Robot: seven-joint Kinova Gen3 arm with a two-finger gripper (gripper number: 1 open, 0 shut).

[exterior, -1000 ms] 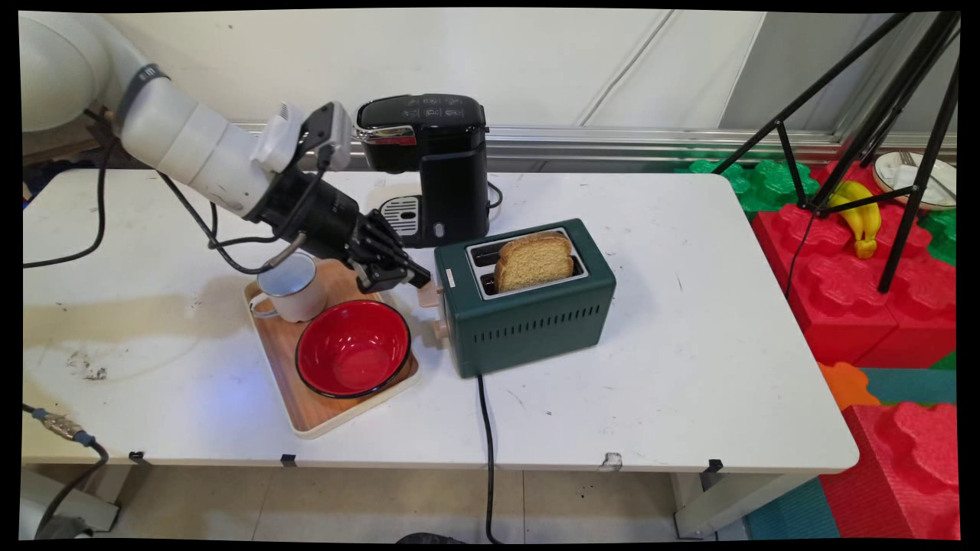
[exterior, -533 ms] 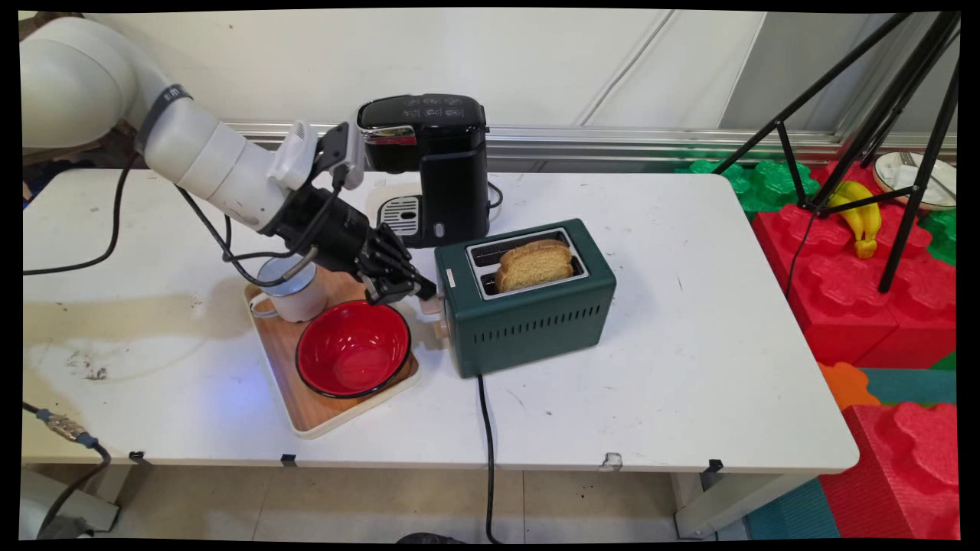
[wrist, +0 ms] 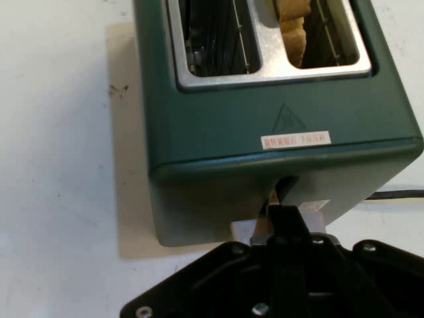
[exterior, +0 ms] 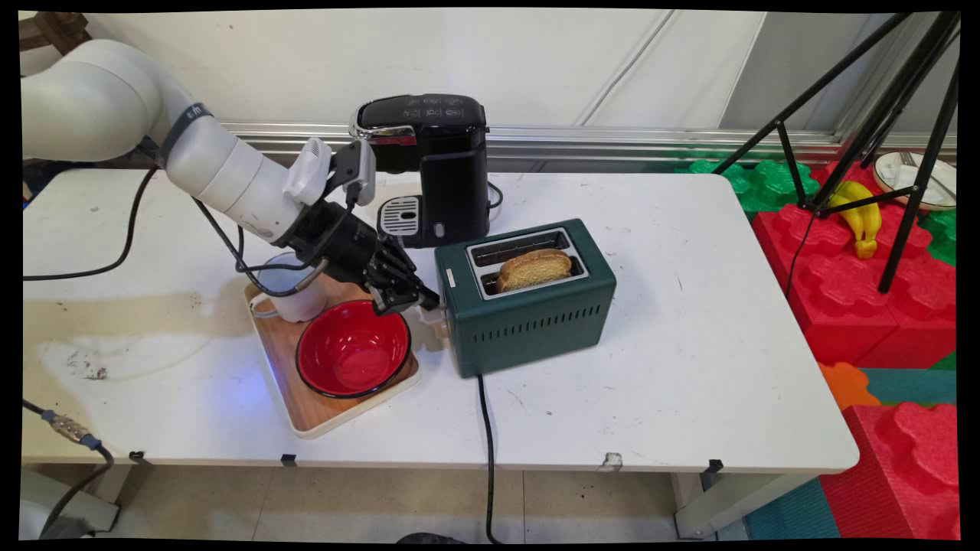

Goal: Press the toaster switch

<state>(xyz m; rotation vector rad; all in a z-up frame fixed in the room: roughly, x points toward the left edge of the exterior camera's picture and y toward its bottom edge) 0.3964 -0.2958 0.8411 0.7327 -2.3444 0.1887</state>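
A dark green toaster (exterior: 536, 321) stands mid-table with a slice of toast (exterior: 536, 268) sunk low in its near slot. My gripper (exterior: 429, 300) is shut, and its fingertips rest on top of the beige lever (exterior: 438, 320) at the toaster's left end. In the hand view the toaster (wrist: 265, 119) fills the frame. My closed gripper (wrist: 285, 212) sits in the lever slot above the beige lever (wrist: 245, 230). The toast (wrist: 295, 26) shows in the right slot, and the left slot is empty.
A wooden tray (exterior: 321, 417) left of the toaster holds a red bowl (exterior: 352, 348) and a white mug (exterior: 287, 298), under my arm. A black coffee machine (exterior: 436, 168) stands behind. The toaster's cord (exterior: 486, 444) runs over the front edge. A tripod (exterior: 880, 115) and foam blocks (exterior: 857, 291) stand at the right.
My gripper moved right and down onto the toaster's lever, the lever went down, and the toast sank from standing tall to low in its slot.
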